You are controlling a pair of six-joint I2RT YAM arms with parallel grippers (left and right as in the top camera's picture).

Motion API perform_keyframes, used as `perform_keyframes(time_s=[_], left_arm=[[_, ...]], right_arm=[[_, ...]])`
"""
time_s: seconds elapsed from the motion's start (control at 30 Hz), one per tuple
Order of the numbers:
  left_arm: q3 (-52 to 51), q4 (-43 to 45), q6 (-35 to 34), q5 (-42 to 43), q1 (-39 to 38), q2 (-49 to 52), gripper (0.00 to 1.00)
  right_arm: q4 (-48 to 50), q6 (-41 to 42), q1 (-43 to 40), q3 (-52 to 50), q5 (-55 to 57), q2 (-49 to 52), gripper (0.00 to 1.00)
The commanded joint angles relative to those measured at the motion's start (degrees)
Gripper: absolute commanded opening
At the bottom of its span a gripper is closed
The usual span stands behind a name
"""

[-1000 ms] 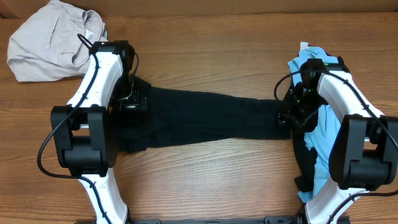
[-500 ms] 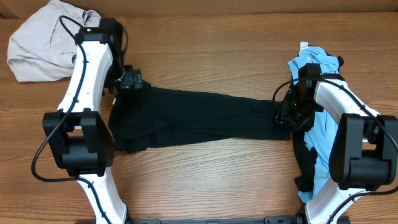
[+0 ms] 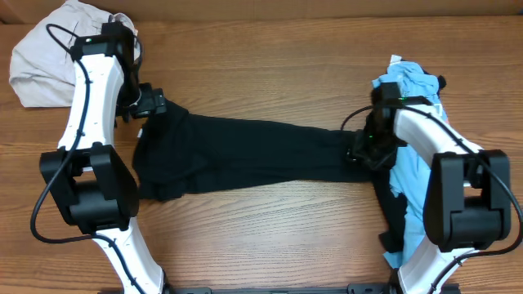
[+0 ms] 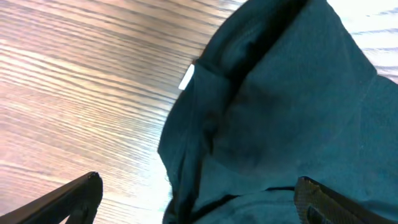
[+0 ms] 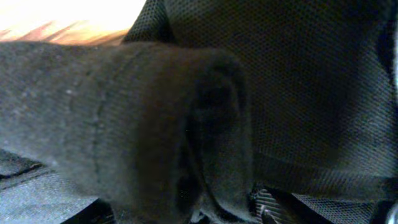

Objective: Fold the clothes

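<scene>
A black garment [image 3: 245, 155] lies stretched across the middle of the table, left to right. My left gripper [image 3: 152, 104] hovers at its upper left corner. In the left wrist view its fingers [image 4: 196, 186] are spread wide and open over the black garment [image 4: 280, 106], which has a small white tag [image 4: 186, 77]. My right gripper [image 3: 360, 153] is at the garment's right end. In the right wrist view it [image 5: 217, 205] is partly open around a bunched fold of the black fabric [image 5: 155, 118].
A beige garment [image 3: 53, 57] is piled at the back left corner. A light blue garment [image 3: 413, 167] lies along the right side under my right arm, with dark cloth [image 3: 398, 216] beside it. Bare wood [image 3: 261, 237] shows in front.
My left gripper has moved back and to the left, from over the garment to its upper left corner. My right gripper and the black garment have shifted left.
</scene>
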Motion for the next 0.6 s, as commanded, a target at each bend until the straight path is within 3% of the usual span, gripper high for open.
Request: perform_keyframes(time_s=[0.0, 0.23, 0.33, 0.57], left_arm=[[1.1, -0.2, 1.2, -2.1, 0.2, -1.2, 1.0], [1.1, -0.1, 2.0, -2.2, 0.2, -1.2, 1.0], [1.1, 0.1, 2.3, -2.2, 0.2, -1.2, 1.0], [1.1, 0.1, 2.4, -2.2, 0.2, -1.2, 1.0]], right_arm=[[-0.1, 8.0, 2.6, -1.2, 4.0, -0.7, 0.6], [0.7, 8.2, 0.2, -1.2, 12.1, -0.7, 0.81], [2.4, 0.7, -2.6, -1.2, 9.4, -0.7, 1.0], [6.9, -12.3, -10.5, -1.2, -4.2, -0.7, 1.0]])
